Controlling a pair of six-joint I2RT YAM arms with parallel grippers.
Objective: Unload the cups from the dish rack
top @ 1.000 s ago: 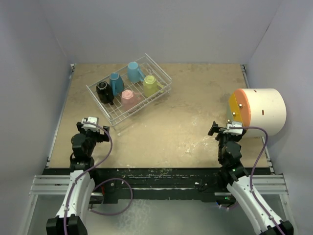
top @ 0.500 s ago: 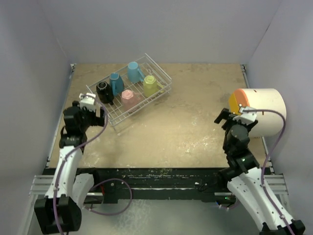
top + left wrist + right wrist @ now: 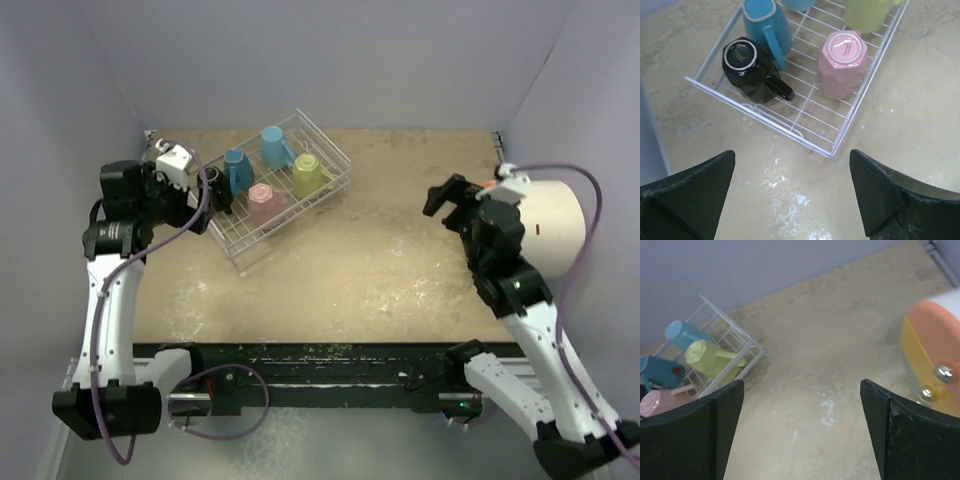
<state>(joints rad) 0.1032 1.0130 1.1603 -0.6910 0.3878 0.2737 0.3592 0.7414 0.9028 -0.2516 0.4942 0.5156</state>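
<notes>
Overhead first: the rack (image 3: 295, 220) sits upper left of centre on the table (image 3: 380, 270), and all five mugs are inside it: black mug (image 3: 213, 192), near blue mug (image 3: 237, 168), far blue mug (image 3: 273, 146), pink mug (image 3: 263, 200), green mug (image 3: 307, 173). The left claw (image 3: 190, 200) hovers at the rack's left end, beside the black mug. The right claw (image 3: 447, 195) hangs at the right, by the cream drum (image 3: 555, 225).

Left wrist view: fingers (image 3: 690, 195) spread wide at the bottom corners, with the black and pink mugs bottom-up in the rack above them.

Right wrist view: fingers (image 3: 690, 435) wide apart too, nothing between them. The rack is far left and the drum's orange face is at the right edge.
</notes>
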